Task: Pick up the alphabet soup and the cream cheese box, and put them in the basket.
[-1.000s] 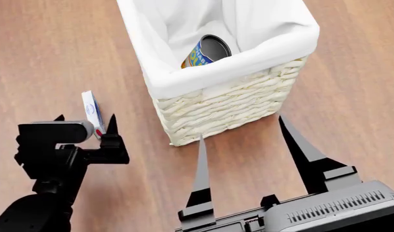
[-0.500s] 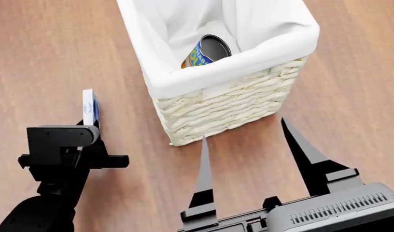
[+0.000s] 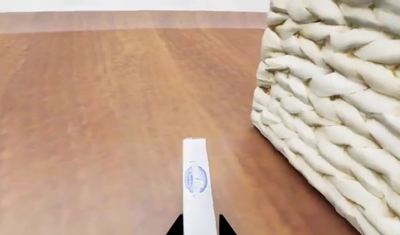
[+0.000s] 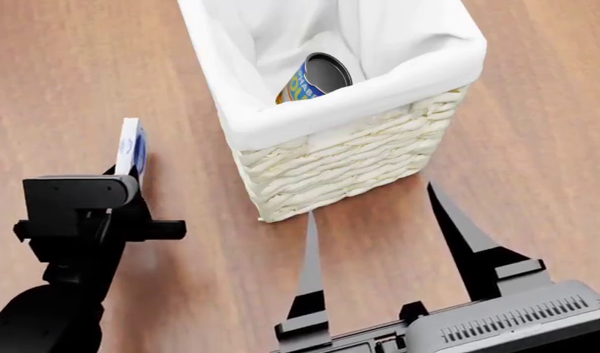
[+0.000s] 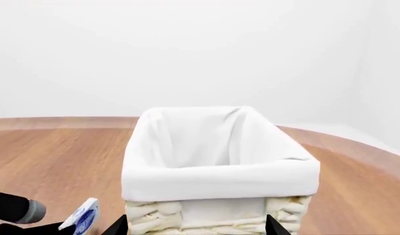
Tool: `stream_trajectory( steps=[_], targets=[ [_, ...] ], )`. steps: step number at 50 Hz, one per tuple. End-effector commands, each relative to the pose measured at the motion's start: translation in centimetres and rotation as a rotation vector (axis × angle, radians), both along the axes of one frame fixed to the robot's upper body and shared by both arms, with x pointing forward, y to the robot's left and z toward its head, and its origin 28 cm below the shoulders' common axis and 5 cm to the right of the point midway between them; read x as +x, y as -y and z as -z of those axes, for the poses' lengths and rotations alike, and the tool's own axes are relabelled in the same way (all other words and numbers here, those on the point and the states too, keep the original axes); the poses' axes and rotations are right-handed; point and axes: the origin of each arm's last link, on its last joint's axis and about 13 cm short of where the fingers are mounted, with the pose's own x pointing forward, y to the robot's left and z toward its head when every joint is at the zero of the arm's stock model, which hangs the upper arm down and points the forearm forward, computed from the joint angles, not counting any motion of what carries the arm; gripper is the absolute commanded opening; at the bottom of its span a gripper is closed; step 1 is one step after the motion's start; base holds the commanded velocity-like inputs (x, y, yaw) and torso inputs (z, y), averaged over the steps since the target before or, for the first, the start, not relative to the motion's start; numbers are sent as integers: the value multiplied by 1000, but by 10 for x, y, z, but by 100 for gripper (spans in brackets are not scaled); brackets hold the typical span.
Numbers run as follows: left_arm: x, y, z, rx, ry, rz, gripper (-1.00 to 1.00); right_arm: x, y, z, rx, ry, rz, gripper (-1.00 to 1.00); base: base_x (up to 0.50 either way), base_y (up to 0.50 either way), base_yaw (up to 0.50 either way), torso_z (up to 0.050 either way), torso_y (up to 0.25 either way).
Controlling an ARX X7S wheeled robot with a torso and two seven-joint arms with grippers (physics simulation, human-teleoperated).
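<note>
Our left pincer (image 4: 133, 180) pinches the cream cheese box (image 4: 130, 149) upright on edge, the basket (image 4: 349, 165) just to its right; our right pincer (image 4: 379, 213) gapes empty.

- Bright, even, diffuse light fills all three simulator renders; no lamp or single light source shows.
- Shadows are soft and faint: a dim patch lies on the wooden floor (image 4: 74, 66) beside the basket (image 4: 340, 165) in the head view.
- Inside the basket, the white cloth lining (image 5: 213, 147) shows gentle grey shading in its folds.
- No glare or bright hotspots.
- Edges look crisp, without blur or bending at the borders.
- The floor's wood grain looks smooth and slightly smeared.
</note>
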Motion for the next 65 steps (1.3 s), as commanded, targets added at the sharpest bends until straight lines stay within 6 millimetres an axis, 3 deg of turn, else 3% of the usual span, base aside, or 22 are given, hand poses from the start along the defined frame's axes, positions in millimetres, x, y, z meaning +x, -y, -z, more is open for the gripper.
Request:
stream_trajectory(
  steps=[1, 10, 11, 24, 28, 41, 49, 55, 65],
  targets=[
    [3, -5, -49, -9, 144, -3, -100, 0, 0, 1, 0, -5, -4, 100, 0, 0, 0, 0, 0],
    [3, -11, -97, -36, 267, -16, -100, 0, 0, 0, -1, -7, -5, 100, 0, 0, 0, 2, 1],
    [4, -13, -110, -44, 300, -29, -100, 0, 1, 0, -2, -7, -5, 100, 0, 0, 0, 0, 0],
    [14, -18, -168, -82, 438, -24, -100, 1, 2, 2, -5, -6, -4, 100, 0, 0, 0, 0, 1],
    [18, -18, -177, -74, 455, -12, -100, 0, 2, 0, -12, -5, -9, 100, 0, 0, 0, 0, 0],
    [27, 18, -243, -4, 558, 185, -100, -1, 0, 1, -12, -7, -10, 100, 0, 0, 0, 0, 1],
    [27, 30, -259, 22, 497, 418, -100, 1, 0, 3, -11, -10, -11, 100, 0, 0, 0, 0, 1],
    [47, 36, -271, 25, 388, 583, -100, 1, 0, 4, -12, -13, -16, 100, 0, 0, 0, 0, 0],
    [63, 52, -269, 234, 271, 798, -100, 4, 0, 6, -10, -21, -17, 100, 0, 0, 0, 0, 1]
  ],
)
